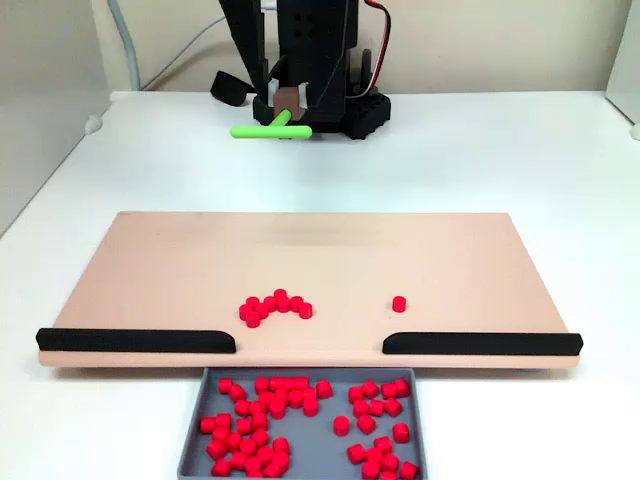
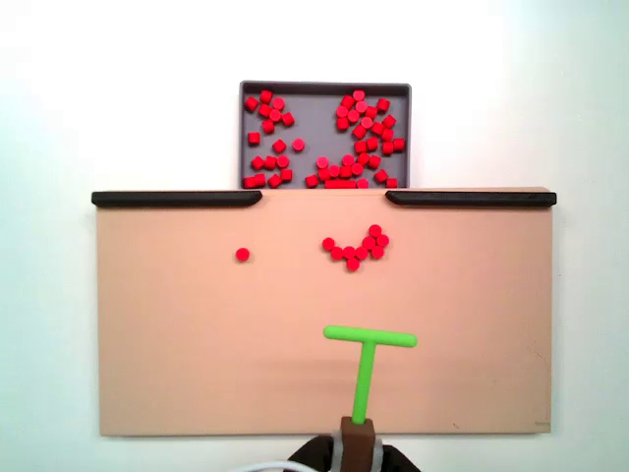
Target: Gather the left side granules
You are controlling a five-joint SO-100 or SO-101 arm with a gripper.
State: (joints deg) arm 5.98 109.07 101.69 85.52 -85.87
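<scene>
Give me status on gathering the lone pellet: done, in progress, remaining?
Done: an arc-shaped cluster of red pellets sits grouped before the gap between the black rails, and the grey tray holds many. In hand: the pincer grips the green T-shaped tool, its head short of everything. Left: the lone small red cylindrical pellet lies apart, ungathered.

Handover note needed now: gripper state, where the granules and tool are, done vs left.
Gripper: shut on the green T-shaped plastic tool, crossbar toward the tray, at the robot-side edge of the tan wooden board.
Lone small red cylindrical pellet: alone on the board, left of the arc-shaped cluster of red pellets in the top-down fixed view, untouched.
Grey tray beyond the gap between the black rails already holds many red pellets.
Left: sweep the lone pellet over to the cluster; the tool is not near it yet.
</scene>
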